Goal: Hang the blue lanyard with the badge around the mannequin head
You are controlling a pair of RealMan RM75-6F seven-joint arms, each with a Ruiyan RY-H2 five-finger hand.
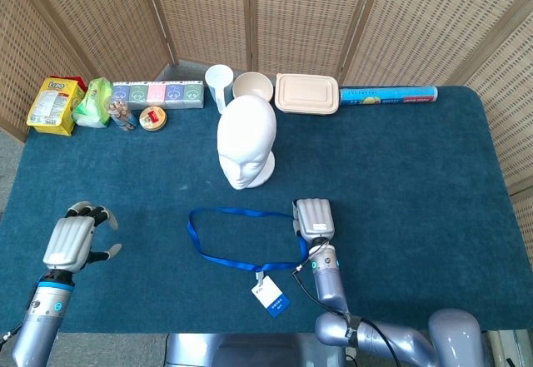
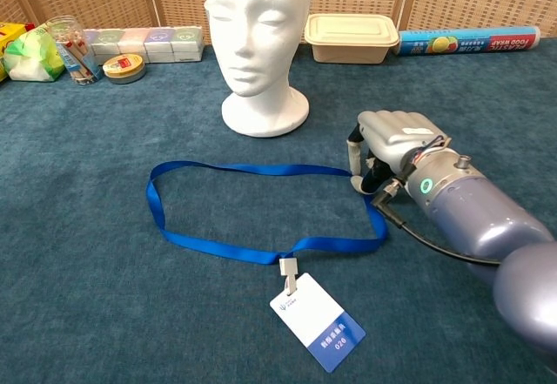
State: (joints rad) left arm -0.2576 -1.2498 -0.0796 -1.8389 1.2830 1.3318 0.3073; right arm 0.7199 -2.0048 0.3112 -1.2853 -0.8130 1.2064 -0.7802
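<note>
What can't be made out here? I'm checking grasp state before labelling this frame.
- Right hand on the blue lanyard: both views, its own curled fingers hide any pinch.
- Badge text: chest view, too small to read.
- Left hand: outside the chest view; head view shows only its back.
</note>
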